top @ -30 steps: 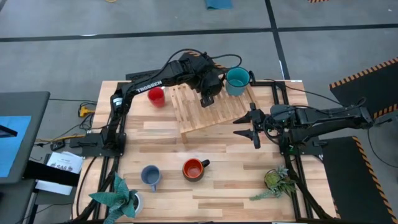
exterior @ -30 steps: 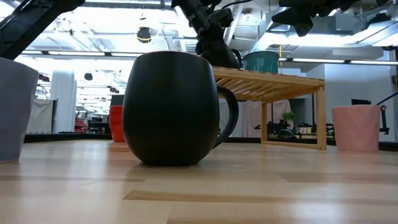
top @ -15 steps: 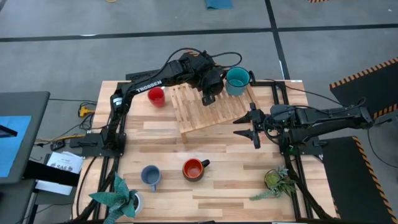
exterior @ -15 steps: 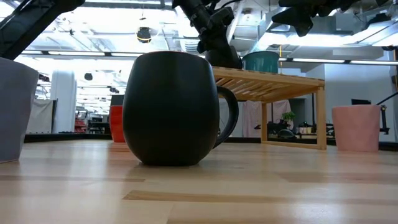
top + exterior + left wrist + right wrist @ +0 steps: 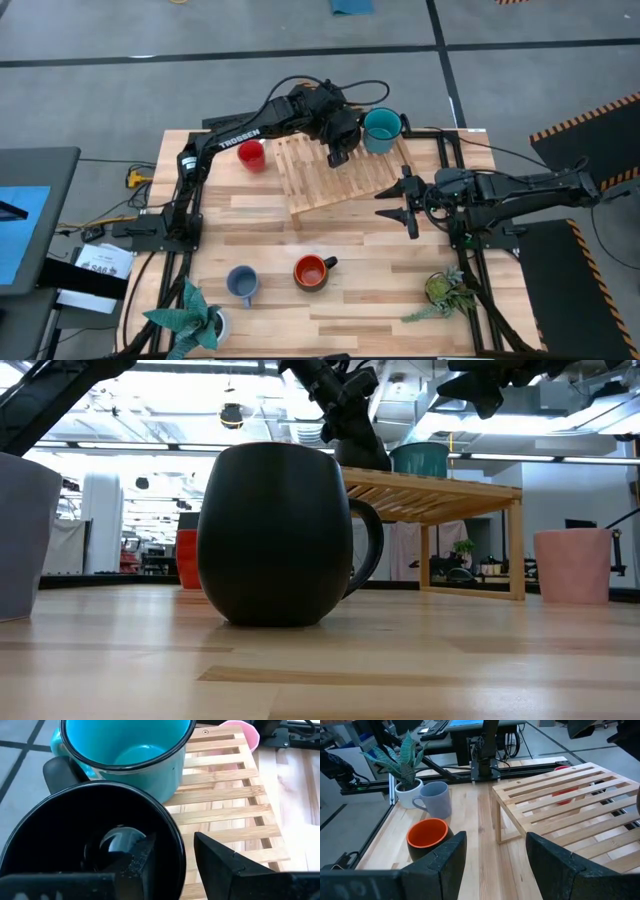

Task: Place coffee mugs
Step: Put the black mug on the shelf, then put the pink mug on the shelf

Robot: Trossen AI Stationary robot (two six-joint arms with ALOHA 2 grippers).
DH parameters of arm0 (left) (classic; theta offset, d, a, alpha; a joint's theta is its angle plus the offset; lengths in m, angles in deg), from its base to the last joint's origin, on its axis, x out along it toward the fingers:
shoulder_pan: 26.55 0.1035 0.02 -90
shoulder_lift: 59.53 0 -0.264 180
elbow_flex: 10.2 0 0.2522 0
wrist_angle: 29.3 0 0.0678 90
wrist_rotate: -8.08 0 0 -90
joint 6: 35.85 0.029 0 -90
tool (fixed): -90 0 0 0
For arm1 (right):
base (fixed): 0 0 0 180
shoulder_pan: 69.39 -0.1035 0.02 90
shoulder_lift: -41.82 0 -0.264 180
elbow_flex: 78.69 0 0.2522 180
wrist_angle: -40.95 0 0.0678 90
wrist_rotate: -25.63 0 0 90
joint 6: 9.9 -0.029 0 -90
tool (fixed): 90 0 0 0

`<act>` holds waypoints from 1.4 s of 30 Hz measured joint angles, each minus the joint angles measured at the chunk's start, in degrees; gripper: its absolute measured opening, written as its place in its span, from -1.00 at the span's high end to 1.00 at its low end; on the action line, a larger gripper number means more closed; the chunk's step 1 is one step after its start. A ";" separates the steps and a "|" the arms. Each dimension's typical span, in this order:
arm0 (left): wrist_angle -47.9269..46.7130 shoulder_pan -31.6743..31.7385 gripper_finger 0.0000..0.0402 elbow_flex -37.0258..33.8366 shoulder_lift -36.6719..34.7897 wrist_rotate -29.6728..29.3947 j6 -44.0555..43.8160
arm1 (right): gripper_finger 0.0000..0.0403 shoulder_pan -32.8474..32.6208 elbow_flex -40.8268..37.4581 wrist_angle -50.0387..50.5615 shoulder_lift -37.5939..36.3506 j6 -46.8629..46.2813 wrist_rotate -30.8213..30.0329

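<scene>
Now the left gripper [image 5: 170, 855] straddles the black mug [image 5: 75, 840] rim with slackened fingers, setting it on the wooden rack [image 5: 335, 172] beside the teal mug [image 5: 380, 128], while the right gripper [image 5: 400, 203] waits agape.

Compared with a second ago, the left gripper [image 5: 338, 150] is seen slightly raised and drawn back over the wooden rack [image 5: 335, 172], its fingers spread apart around the rim of the black mug [image 5: 90, 840], just beside the teal mug [image 5: 381, 129].

Bright even overhead light; low view backlit, near black mug [image 5: 275, 535] silhouetted, soft
</scene>
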 joint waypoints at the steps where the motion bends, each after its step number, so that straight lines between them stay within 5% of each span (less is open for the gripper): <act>1: -0.03 0.00 0.44 0.00 0.00 0.00 0.00 | -0.15 0.00 0.00 0.02 0.00 0.00 0.00; 22: -2.17 -0.02 0.44 7.63 -0.07 -1.68 -1.64 | -0.15 0.00 0.00 0.02 0.00 0.00 0.00; 42: -10.47 -4.83 0.44 5.43 -11.02 -2.72 -2.83 | -0.15 0.00 -0.02 0.04 0.02 0.02 0.00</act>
